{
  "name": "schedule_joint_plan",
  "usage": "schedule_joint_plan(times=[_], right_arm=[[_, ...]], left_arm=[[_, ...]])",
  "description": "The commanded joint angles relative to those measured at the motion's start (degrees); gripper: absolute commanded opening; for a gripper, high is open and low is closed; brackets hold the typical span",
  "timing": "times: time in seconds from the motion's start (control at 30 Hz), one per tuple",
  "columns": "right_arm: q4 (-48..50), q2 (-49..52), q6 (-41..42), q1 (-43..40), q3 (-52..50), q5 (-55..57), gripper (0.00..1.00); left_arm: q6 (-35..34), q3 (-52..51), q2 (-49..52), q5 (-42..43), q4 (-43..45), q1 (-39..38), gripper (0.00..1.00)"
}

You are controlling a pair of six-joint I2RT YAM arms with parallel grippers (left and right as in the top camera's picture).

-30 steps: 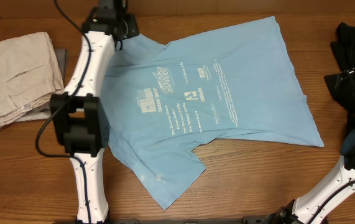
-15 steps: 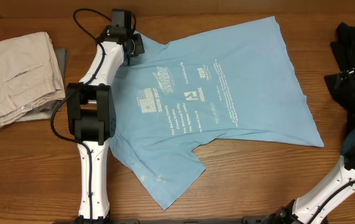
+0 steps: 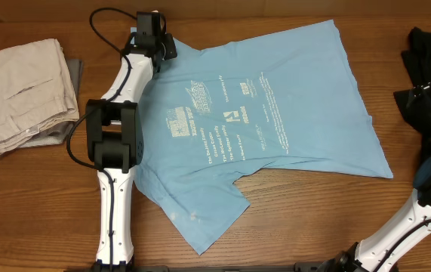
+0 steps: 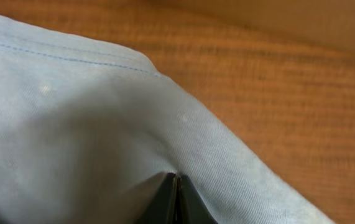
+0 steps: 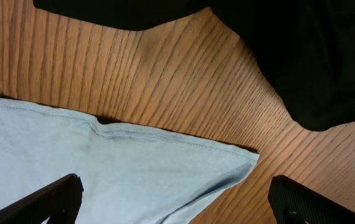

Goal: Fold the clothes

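Count: one light blue T-shirt (image 3: 290, 98) spread flat mid-table with the print up, one folded pair of beige trousers (image 3: 23, 87) at the left edge, one black clothing heap (image 3: 430, 68) at the right edge, two arms. Left gripper (image 4: 176, 196) has its jaws pressed together, pinching shirt cloth at the shirt's upper-left corner in the overhead view; right gripper (image 5: 177, 194) has its jaws spread wide and holds nothing, above the shirt's hemmed corner near the black heap. Bare table (image 3: 313, 219) runs along the near side right of the lower sleeve, and a strip of wood separates shirt from heap.

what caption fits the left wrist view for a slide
Left pincer pinching the light blue T-shirt near its stitched edge, wooden table beyond.
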Motion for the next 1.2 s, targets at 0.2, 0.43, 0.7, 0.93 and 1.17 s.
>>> schedule_joint_plan(times=[0.2, 0.43, 0.7, 0.93, 1.17], right_arm=[[0.2, -1.7, -0.2, 0.0, 1.3, -0.1, 1.0], [0.2, -1.7, -0.2, 0.0, 1.3, -0.1, 1.0], [0.2, -1.7, -0.2, 0.0, 1.3, -0.1, 1.0], [0.2, -1.7, -0.2, 0.0, 1.3, -0.1, 1.0], [0.2, -1.7, -0.2, 0.0, 1.3, -0.1, 1.0]], left_arm=[[7.8, 1.7, 5.4, -0.8, 4.5, 0.2, 0.04], [8.2, 11.6, -1.1, -1.0, -2.7, 0.3, 0.04], [2.0, 15.4, -18.3, -9.0, -28.1, -0.3, 0.04], [-1.5, 15.4, -34.3, -8.1, -47.5, -1.7, 0.04], [-1.4, 15.4, -44.3, 0.4, -59.2, -2.8, 0.05]])
